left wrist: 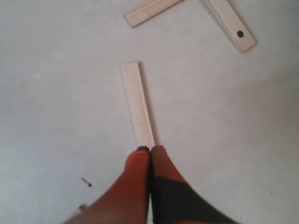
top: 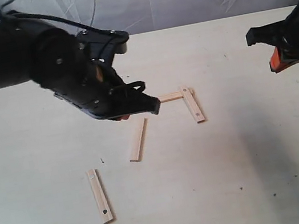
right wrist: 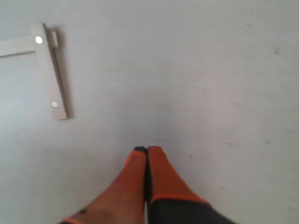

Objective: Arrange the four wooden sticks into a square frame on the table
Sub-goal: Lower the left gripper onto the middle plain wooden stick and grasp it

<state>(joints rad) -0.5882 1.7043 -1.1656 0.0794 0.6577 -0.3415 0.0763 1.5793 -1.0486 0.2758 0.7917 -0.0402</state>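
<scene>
Four wooden sticks (top: pixel 137 139) lie flat on the pale table (top: pixel 253 175), and the square frame is not yet made: only one corner exists. Farthest left, the loose holed stick (top: pixel 100 195) lies alone, well apart from the rest. Next comes the plain stick (top: pixel 137 139), slanted and also alone. Above it hangs the left gripper (left wrist: pixel 149 154), its red fingers pressed together with nothing between them. In the left wrist view the tips sit at the near end of the plain stick, though whether they touch it cannot be told. Further right, the crosswise stick (top: pixel 171 96) and the corner stick (top: pixel 193 104) meet at one end to form an L, the corner stick apparently lying over the other. Far right, the right gripper (right wrist: pixel 146 151) hangs over bare table, fingers likewise closed on nothing, well clear of the L. Likely risks: with its fingers together the left gripper can only nudge, so the plain stick may spin or skid instead of travelling straight. A sweep toward the L could knock that corner apart, since nothing appears to pin the overlapped ends.
</scene>
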